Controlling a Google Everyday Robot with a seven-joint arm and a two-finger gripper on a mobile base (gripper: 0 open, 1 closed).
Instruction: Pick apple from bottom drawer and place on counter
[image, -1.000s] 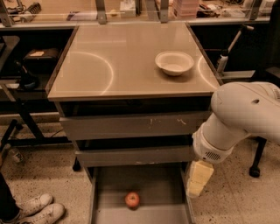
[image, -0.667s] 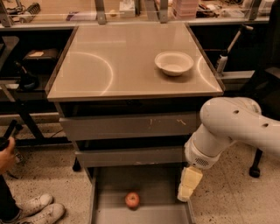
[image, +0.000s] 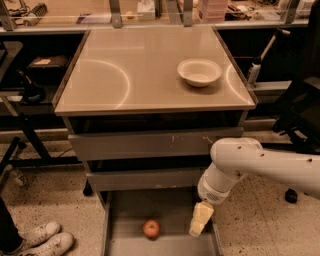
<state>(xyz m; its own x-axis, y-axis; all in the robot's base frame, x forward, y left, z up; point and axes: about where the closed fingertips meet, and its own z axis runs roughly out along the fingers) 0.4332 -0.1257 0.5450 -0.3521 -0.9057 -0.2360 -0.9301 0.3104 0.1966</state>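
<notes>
The arm has dropped lower and swung left. Its hand (image: 196, 230) now hangs over the drawer (image: 125, 225), closer to the apple (image: 151, 228) than before, though still apart.

White bowl (image: 199, 72), white sneakers (image: 42, 240), speckled floor (image: 50, 195)

text: none readable anywhere in view
counter (image: 145, 65): bare surface, only curved reflections, no print
drawer fronts (image: 150, 145): scuffs only, no label or number
back bench clutter (image: 212, 7): any print too small to tell
gripper (image: 199, 224): no legible marking; sits low over the right side of the bottom drawer (image: 170, 205), just right of the apple (image: 151, 228), apart from it
</notes>
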